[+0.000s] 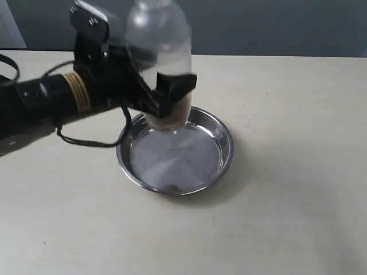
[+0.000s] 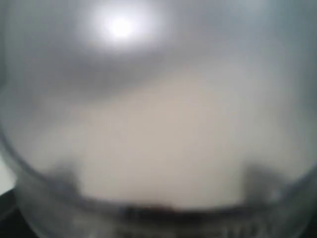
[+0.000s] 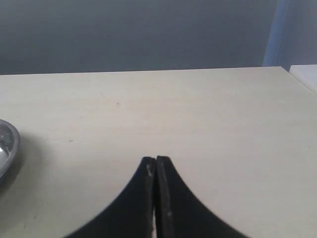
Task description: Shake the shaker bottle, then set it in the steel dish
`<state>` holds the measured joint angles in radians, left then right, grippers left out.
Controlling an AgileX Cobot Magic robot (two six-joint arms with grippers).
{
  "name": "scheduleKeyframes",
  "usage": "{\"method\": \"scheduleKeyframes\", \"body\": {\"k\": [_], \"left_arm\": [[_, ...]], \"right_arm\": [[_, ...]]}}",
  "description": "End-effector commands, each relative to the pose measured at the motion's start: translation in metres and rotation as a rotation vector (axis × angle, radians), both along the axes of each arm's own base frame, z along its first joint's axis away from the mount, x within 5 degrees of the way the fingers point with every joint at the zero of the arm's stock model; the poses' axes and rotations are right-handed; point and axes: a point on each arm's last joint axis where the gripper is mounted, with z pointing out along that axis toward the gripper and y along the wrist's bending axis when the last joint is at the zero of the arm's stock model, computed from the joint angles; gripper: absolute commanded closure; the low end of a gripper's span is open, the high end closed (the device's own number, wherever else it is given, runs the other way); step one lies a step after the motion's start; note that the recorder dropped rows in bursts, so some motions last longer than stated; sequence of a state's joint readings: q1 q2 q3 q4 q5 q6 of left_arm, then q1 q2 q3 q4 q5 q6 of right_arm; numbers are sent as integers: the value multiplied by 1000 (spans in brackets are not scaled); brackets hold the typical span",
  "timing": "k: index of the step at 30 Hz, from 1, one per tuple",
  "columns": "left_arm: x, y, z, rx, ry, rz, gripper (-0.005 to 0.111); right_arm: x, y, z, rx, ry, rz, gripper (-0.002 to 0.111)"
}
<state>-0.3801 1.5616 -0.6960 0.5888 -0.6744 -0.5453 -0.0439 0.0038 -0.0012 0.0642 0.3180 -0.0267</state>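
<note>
I've got the left gripper (image 1: 164, 96) pinching the shaker bottle (image 1: 157, 34) around its lower half. The bottle is held roughly upright over the back part of the steel dish (image 1: 226, 150) and is blurred, with brown pellets (image 1: 172, 117) showing near its base. My left wrist view is mostly filled with see-through plastic, with dark parts of the gripper low at the sides. The dish sits on the table (image 1: 298, 183). The right gripper (image 3: 156, 166) is well off to the side above bare table, its fingers pressed together on nothing.
</note>
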Motion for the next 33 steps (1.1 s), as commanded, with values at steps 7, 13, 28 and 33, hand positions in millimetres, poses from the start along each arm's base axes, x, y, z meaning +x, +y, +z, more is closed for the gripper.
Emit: {"method": "scheduleKeyframes", "body": {"k": [7,13,28,33], "left_arm": [[-6,1,14,29,26,12,107],[-16,-10,47,-268,-179,-136,107],[-18,-15,-7,97,129,45,107],[-29,-22,101,-63,-262,-14,107]], "right_arm": [[0,0,1,1,-16,-4,109],[0,0,1,1,-14,-4,109],[0,0,1,1,-16,-4,109],[0,0,1,1,-16,-4,109]]}}
